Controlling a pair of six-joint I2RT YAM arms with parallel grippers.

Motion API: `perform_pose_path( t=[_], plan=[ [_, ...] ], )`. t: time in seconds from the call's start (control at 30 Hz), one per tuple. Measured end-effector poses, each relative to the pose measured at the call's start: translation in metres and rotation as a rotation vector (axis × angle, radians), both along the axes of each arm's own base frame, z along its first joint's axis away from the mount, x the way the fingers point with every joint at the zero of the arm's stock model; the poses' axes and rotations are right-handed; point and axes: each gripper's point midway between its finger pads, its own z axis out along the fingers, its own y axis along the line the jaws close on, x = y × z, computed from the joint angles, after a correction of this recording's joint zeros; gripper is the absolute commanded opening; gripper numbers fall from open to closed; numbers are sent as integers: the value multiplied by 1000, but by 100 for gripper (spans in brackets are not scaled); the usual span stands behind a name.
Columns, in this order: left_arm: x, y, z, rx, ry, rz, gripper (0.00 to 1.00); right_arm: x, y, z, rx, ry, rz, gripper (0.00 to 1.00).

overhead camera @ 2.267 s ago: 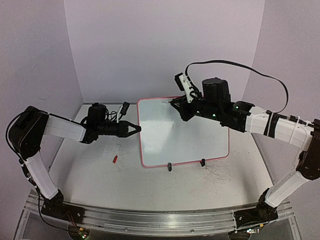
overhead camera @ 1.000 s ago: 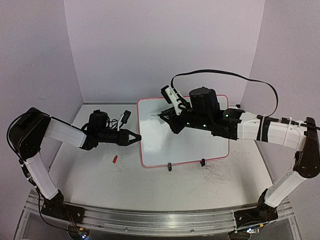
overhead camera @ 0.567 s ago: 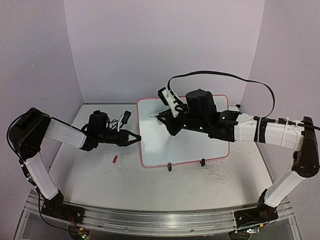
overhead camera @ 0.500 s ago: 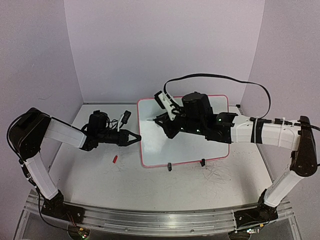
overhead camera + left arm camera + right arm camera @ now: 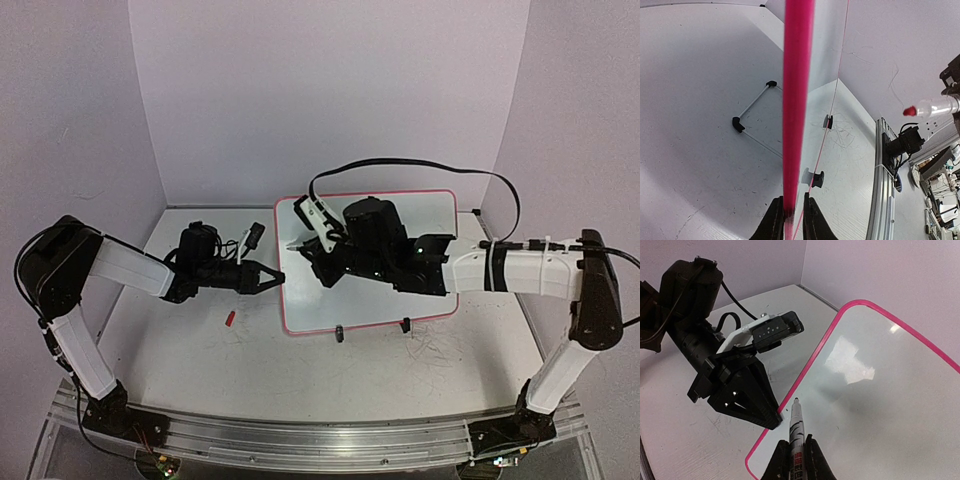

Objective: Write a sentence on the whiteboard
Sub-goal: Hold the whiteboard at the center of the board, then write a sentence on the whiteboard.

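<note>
The whiteboard lies at the middle of the desk, toward its far side, with its red rim all round and two black clip feet on its near edge. The left fingers are clenched on the rim of its left edge — the left wrist view shows one finger on each side of the red strip. The right fingers are closed tight around a marker, which points away from the wrist. Its tip sits just inside the board's left rim, close to where the left fingers pinch it, though whether the tip touches the glossy face cannot be told. The right arm reaches across the board from the right and covers much of its far half. On the desk left of the board lies a small red cap, apart from everything, and grey scribbles mark the desk near the board's front right corner.
</note>
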Motion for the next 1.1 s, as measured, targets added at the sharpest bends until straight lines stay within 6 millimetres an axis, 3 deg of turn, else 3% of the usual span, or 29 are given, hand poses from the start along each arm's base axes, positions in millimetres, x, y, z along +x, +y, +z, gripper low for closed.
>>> perform_pose_path(
  t=[0.33,0.53,0.83,1.1],
  plan=[
    [1,0,-1,10,-33,-2,1,6,7,-8,-11,-26,-2,0],
    [2,1,-1,14,-49,-6,0,7,11,-1,12,-55,5,0],
    [1,1,-1,15,-54,-8,0,14,17,-15,-11,-60,-13,0],
    [1,0,-1,15,-54,-8,0,17,16,-14,-14,-72,-38,0]
  ],
)
